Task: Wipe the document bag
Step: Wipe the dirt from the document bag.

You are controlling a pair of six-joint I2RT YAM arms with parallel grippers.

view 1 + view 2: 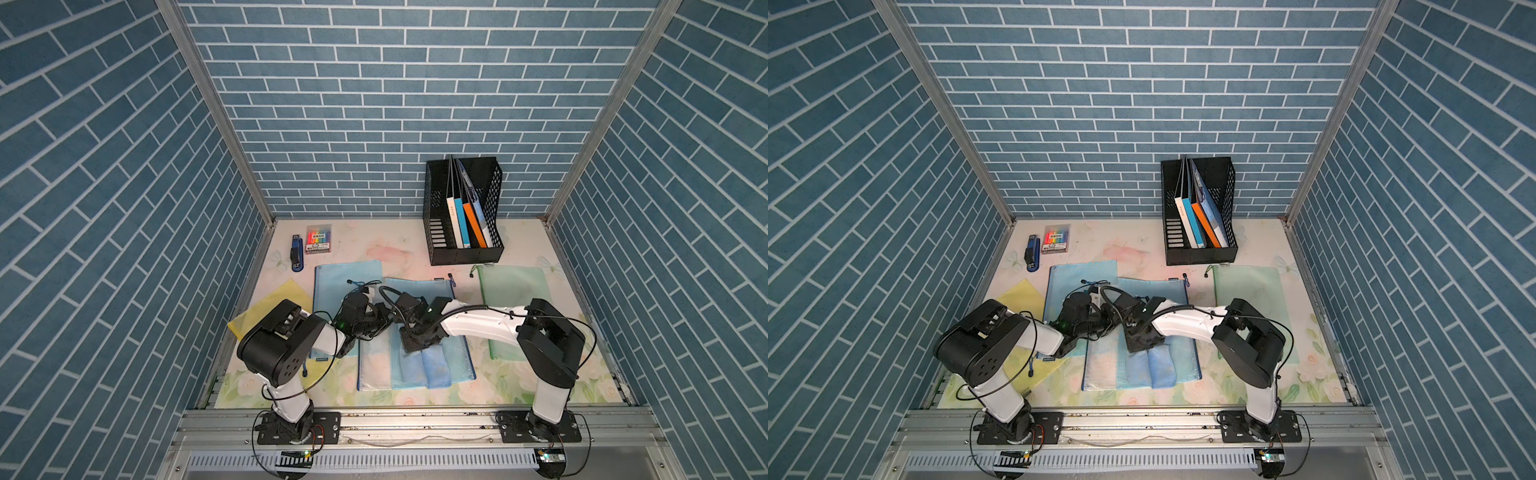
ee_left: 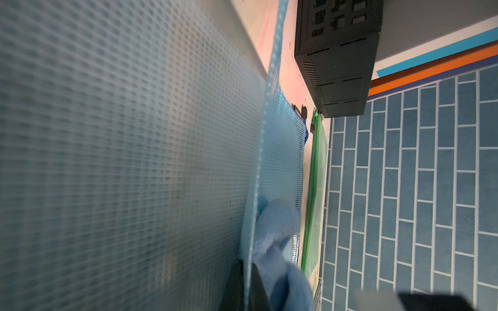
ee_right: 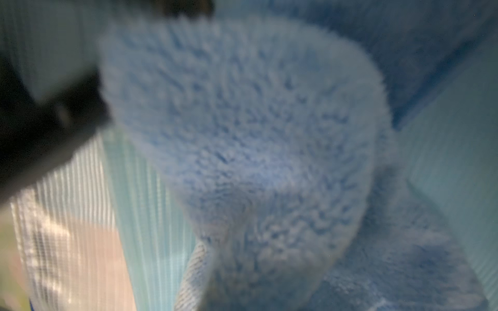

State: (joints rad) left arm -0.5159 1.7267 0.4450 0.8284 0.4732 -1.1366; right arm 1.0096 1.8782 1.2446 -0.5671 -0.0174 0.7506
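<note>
The bag (image 1: 376, 370) lies flat by the middle of the front edge of the desk (image 1: 498, 384). The right gripper (image 1: 415, 343) is closed tight on a blue cloth (image 1: 434, 365), pressing it down on the bag's right half. The left gripper (image 1: 376, 322) is closed too, pinching the bag's left edge near its far corner.

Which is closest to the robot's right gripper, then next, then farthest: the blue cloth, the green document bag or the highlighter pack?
1. blue cloth: pinched in the right gripper itself, near the front middle.
2. green document bag: lying flat off to the right.
3. highlighter pack: far away by the back wall, on the left.
</note>
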